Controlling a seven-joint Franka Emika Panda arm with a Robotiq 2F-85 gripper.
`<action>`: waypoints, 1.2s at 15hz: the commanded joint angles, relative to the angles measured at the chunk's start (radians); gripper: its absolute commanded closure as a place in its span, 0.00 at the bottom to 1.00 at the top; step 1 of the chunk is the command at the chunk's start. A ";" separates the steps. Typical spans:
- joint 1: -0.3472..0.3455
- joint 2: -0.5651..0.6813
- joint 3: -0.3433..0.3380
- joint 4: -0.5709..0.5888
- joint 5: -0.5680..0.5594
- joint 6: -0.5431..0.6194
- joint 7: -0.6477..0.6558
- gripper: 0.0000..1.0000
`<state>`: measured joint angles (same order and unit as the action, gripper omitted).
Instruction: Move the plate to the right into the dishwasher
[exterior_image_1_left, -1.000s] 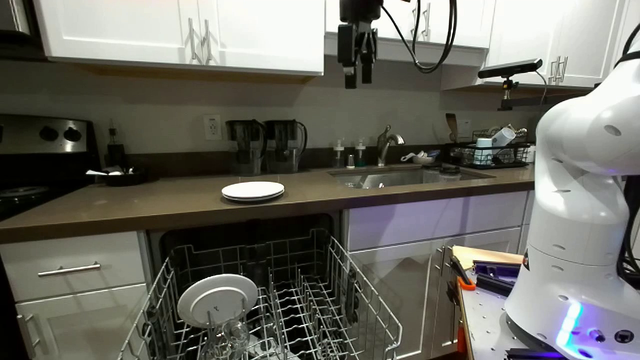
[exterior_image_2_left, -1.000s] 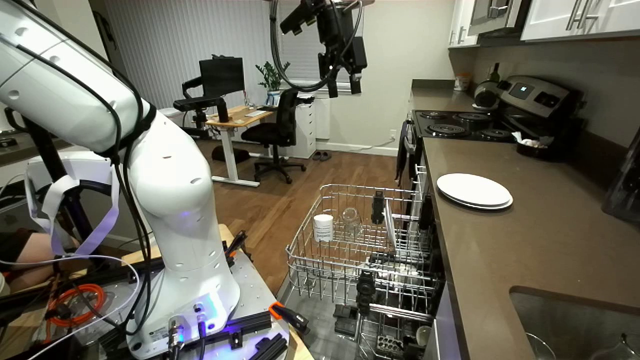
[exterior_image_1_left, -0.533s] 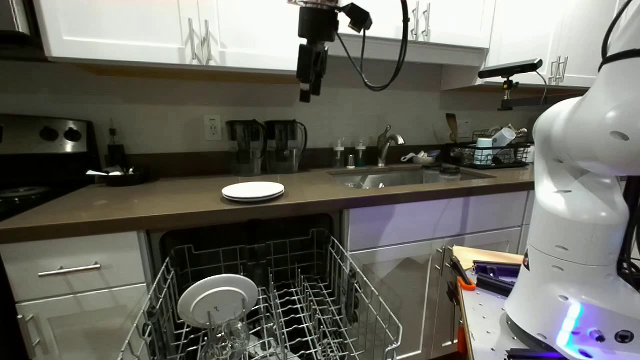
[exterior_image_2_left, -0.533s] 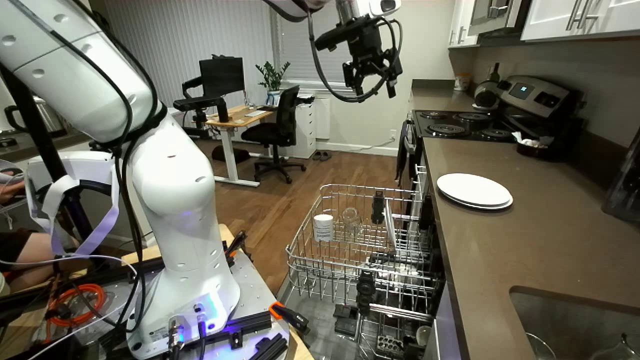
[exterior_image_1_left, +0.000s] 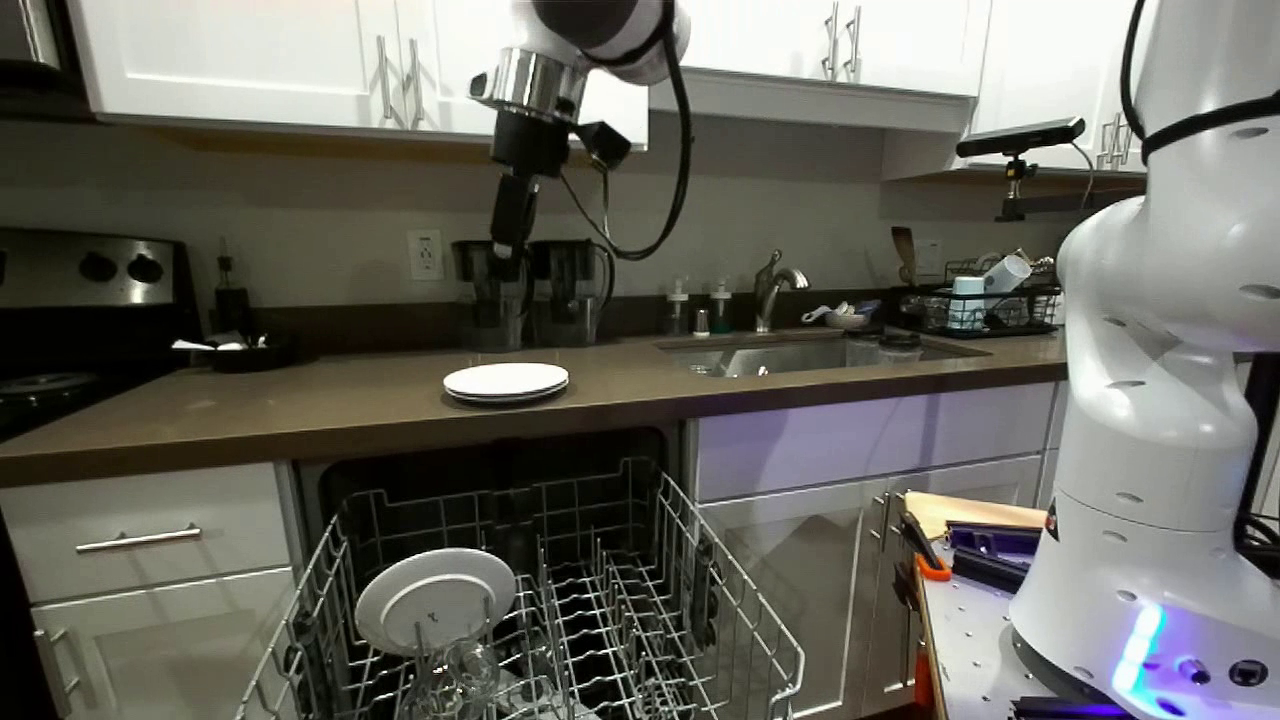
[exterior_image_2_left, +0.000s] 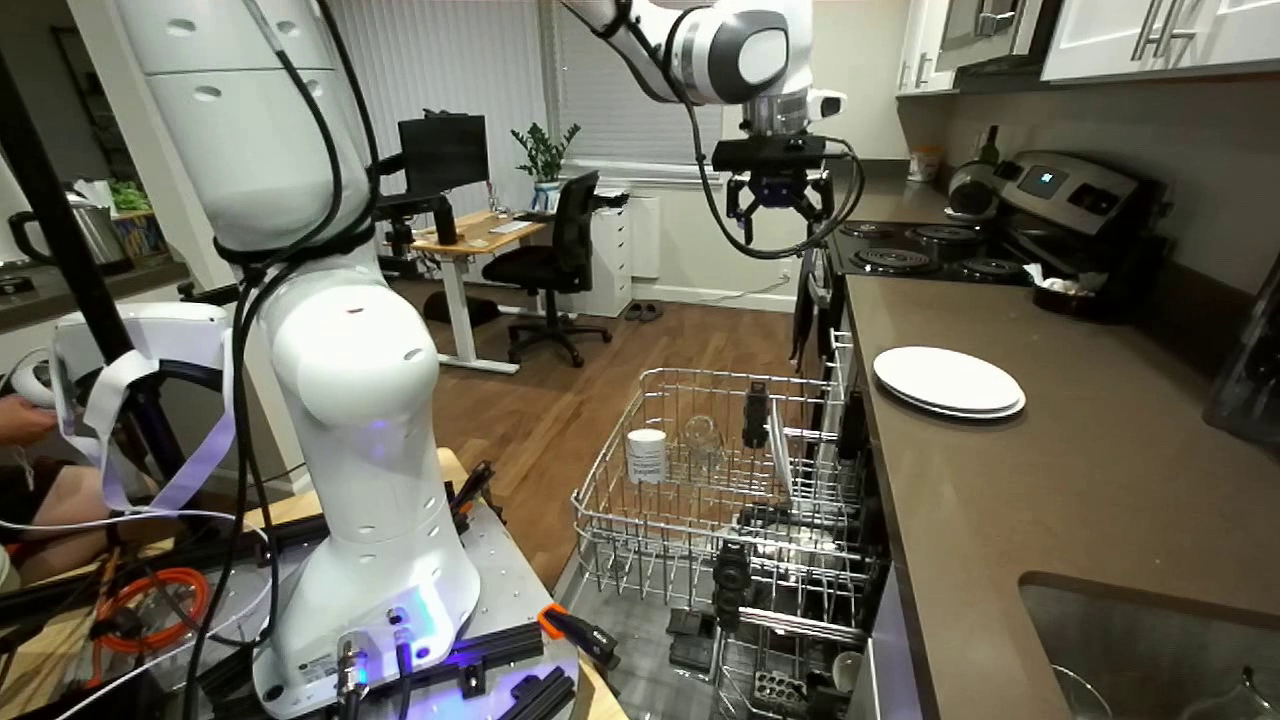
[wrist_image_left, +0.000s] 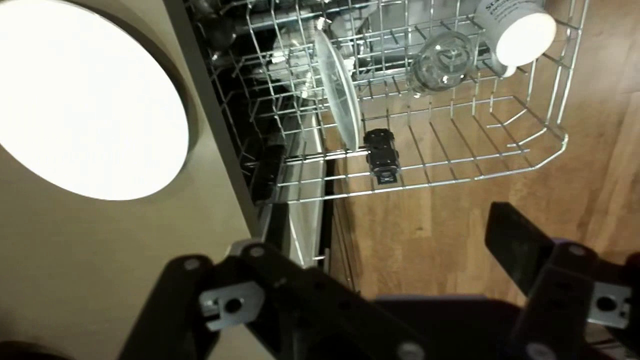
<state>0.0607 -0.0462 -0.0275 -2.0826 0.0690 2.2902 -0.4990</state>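
A large round white plate (exterior_image_1_left: 506, 379) lies flat on the counter. A second plate edge shows beneath it, and in an exterior view the stack (exterior_image_2_left: 948, 378) sits near the counter's front edge. In the wrist view the plate (wrist_image_left: 90, 105) is overexposed at upper left, so its rim and centre cannot be told apart. The dishwasher rack (exterior_image_1_left: 600, 590) is pulled out below the counter; it also shows in an exterior view (exterior_image_2_left: 650, 520). My gripper (wrist_image_left: 387, 222) is open and empty, high in the air and apart from the plate; it shows in both exterior views (exterior_image_1_left: 508, 240) (exterior_image_2_left: 785, 215).
A smaller white plate (exterior_image_1_left: 435, 600) stands upright in the rack, beside clear glasses (wrist_image_left: 442, 62) and a white mug (exterior_image_2_left: 646, 456). Two pitchers (exterior_image_1_left: 570, 295) stand at the back of the counter. The sink (exterior_image_1_left: 800, 352) and upper cabinets (exterior_image_1_left: 280, 60) are nearby.
My arm has swung out over the dishwasher and counter area and come lower. The gripper has turned and moved nearer the plate. Plates and rack have not moved.
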 joint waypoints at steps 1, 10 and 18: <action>-0.009 0.147 0.020 0.106 0.128 -0.023 -0.200 0.00; -0.007 0.467 0.055 0.297 -0.171 -0.010 -0.007 0.00; -0.036 0.699 0.082 0.521 -0.171 -0.048 -0.012 0.00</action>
<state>0.0524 0.5752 0.0263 -1.6628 -0.0873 2.2830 -0.5287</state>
